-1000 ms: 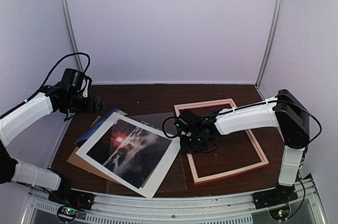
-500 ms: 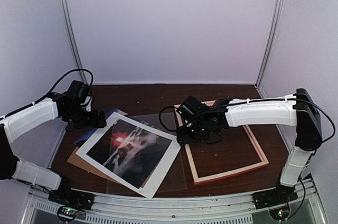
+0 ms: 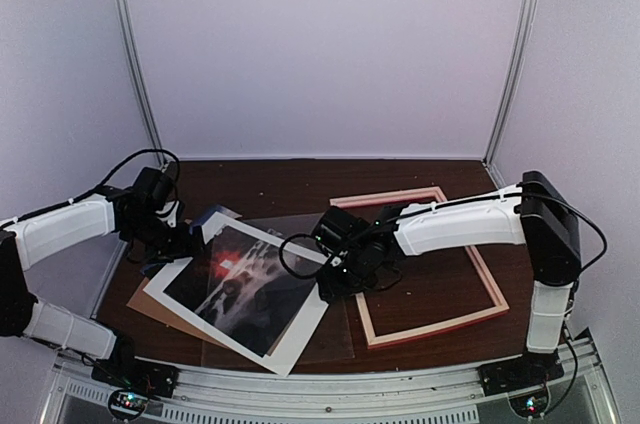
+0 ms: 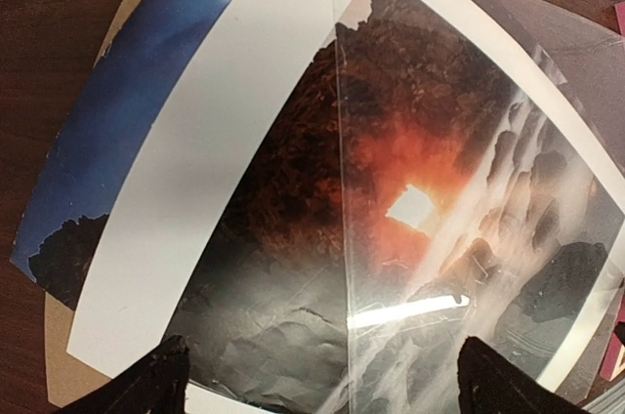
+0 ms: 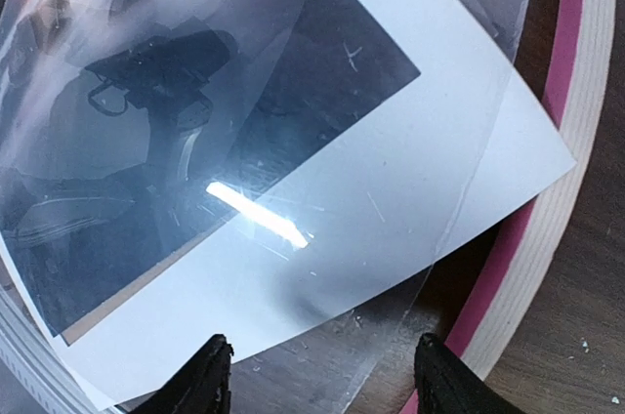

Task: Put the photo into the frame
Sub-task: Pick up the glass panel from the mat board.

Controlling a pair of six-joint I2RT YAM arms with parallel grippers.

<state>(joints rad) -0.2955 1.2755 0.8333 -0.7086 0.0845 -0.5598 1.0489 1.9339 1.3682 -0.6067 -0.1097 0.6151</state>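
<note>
The stack of flat sheets lies on the left half of the table point(image 3: 440, 289), with one corner close to the near edge. At the bottom is a brown cardboard point(image 3: 150, 306); only a strip of it shows on the left side. On top is a white border sheet point(image 3: 300, 329). The photo point(image 3: 240, 284) looks out through its window, dark with a red glow. One edge of the photo sticks out past the white sheet, and another shows inside the window. The photo is not in the frame.

A clear sheet point(image 5: 386, 326) lies over part of the stack. It is hard to see and shows mostly as shine, with a bright glare streak across it.

The right gripper point(image 3: 332, 282) hangs over the right corner of the white sheet, just beside the frame point(image 3: 480, 274). In the right wrist view its two tips stand apart with nothing between them. I cannot tell if they touch the sheet.

The left gripper point(image 3: 188, 237) is over the far left side of the stack. Its tips are spread wide, holding nothing. Only the tip ends show in the left wrist view.

The blue edge of the photo peeks out from under the white sheet; most of the photo shows through the window.

The frame lies flat on the right half, one corner near the far edge. Bare table shows inside it. The right arm hides part of its left side.
</note>
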